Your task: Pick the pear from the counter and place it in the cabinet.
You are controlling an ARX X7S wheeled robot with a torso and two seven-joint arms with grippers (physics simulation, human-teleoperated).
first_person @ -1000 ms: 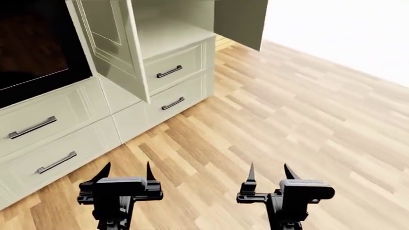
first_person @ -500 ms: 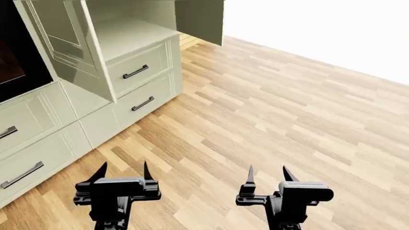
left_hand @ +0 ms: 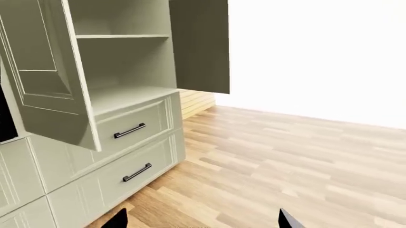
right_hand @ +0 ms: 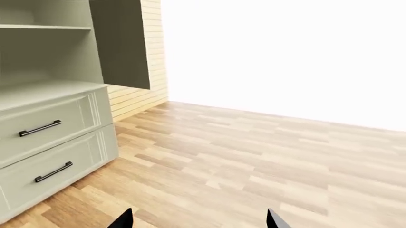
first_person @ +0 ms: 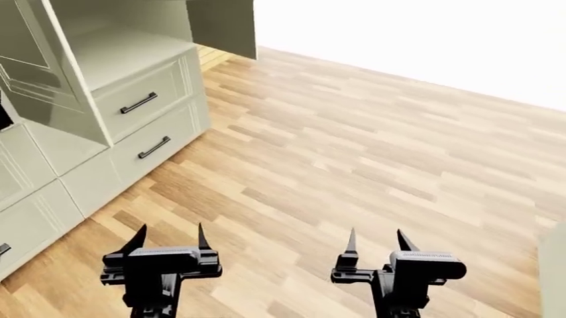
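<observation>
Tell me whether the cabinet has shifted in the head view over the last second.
Yes. The cabinet has slid toward the view's left against the left gripper, so the view is swinging right, off the cabinet.

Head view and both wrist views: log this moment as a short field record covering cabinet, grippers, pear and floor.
cabinet: cream-white cabinet, both doors swung open, shelves bare where visible
drawers: two, shut, dark bar handles, upper handle, lower handle
left gripper: open, holding nothing, above the floor
right gripper: open, holding nothing
pear: not in any view
counter: not identifiable
floor: light wood planks
</observation>
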